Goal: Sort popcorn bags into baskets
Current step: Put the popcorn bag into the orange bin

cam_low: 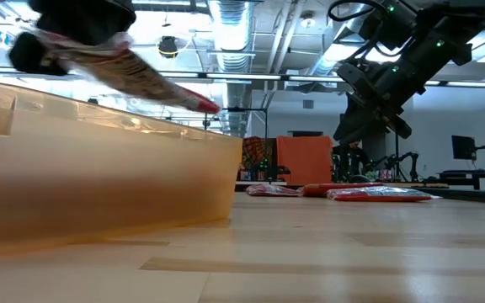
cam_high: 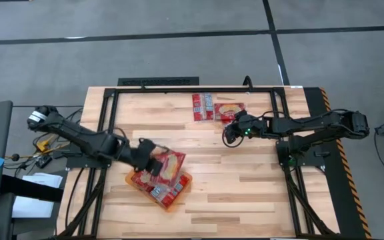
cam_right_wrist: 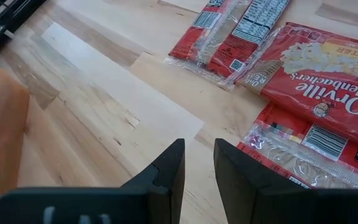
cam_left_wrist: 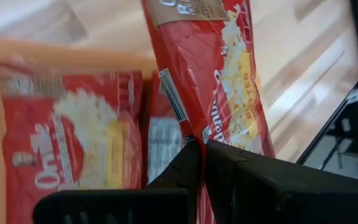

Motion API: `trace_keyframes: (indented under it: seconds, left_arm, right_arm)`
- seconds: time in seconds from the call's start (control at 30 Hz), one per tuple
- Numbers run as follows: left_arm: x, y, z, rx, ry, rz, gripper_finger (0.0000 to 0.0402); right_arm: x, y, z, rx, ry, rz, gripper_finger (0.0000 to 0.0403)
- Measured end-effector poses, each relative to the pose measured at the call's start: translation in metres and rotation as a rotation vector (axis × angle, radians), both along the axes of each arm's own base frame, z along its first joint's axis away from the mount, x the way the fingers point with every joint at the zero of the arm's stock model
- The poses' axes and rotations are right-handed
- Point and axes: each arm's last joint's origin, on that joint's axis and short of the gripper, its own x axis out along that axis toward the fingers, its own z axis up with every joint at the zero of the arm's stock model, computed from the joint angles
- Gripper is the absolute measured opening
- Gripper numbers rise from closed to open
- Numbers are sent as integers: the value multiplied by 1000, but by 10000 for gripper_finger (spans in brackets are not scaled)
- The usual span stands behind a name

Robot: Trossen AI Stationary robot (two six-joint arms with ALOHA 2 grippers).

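Observation:
My left gripper (cam_high: 151, 159) is over the translucent orange bin (cam_high: 179, 200) and is shut on a red popcorn bag (cam_high: 173, 165). In the low view this bag (cam_low: 141, 74) slants above the bin's wall (cam_low: 99, 168). Several more red bags (cam_left_wrist: 73, 143) lie flat inside the bin. My right gripper (cam_right_wrist: 199, 155) hovers over bare wood, open by a narrow gap, with nothing between its fingers. Just beyond it, toward the far edge, three bags (cam_high: 217, 109) lie flat on the table; the right wrist view shows them closely (cam_right_wrist: 328, 93). My left gripper pinches the red bag between its two fingers at the bag's near edge (cam_left_wrist: 211, 132), close to the yellow butter print. The bag reaches away from the fingers. It is lifted clear above the bin and tilted, its free end (cam_low: 205, 103) lower than the held end.
The bin sits at the table's near left of centre, turned at an angle. A black frame (cam_high: 159, 82) runs along the far edge and down both sides. Bare wood (cam_high: 245, 180) lies between the bin and the right arm's base (cam_high: 299, 157).

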Motion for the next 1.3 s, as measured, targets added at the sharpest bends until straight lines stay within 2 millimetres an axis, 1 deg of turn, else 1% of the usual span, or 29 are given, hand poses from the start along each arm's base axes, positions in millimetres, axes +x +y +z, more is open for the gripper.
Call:
trace_keyframes:
  seconds: [0.13,0.2,0.33,0.53,0.67,0.77,0.87,0.93,1.1,1.2,1.3]
  left_arm:
    - [1,-21,-11,5,35,-46,0]
    - [5,-30,-18,7,41,-69,0]
    - [15,-41,-28,0,26,-88,0]
    - [22,-46,-43,13,79,-128,0]
    - [23,-48,-47,9,105,-165,0]
    - [22,-47,-48,23,119,-193,8]
    - [22,-46,-49,52,122,-186,28]
    - [23,-45,-48,74,106,-194,47]
    - [28,-39,-47,92,86,-225,120]
    - [30,-31,-46,30,107,-227,169]
    - [32,-14,-32,29,63,-181,206]
  right_arm:
    - [0,0,0,1,7,4,113]
    - [-1,0,-1,1,12,5,113]
    - [-1,1,-1,5,17,28,113]
    - [-1,1,-2,6,34,38,113]
    - [-2,1,-2,6,36,39,113]
    - [-2,1,-2,4,38,41,113]
    - [-2,1,-2,4,38,41,113]
    - [-2,1,-2,4,38,41,113]
    - [-2,1,-2,4,38,41,113]
    - [-2,1,-2,4,38,40,113]
    - [-2,0,-2,6,36,31,113]
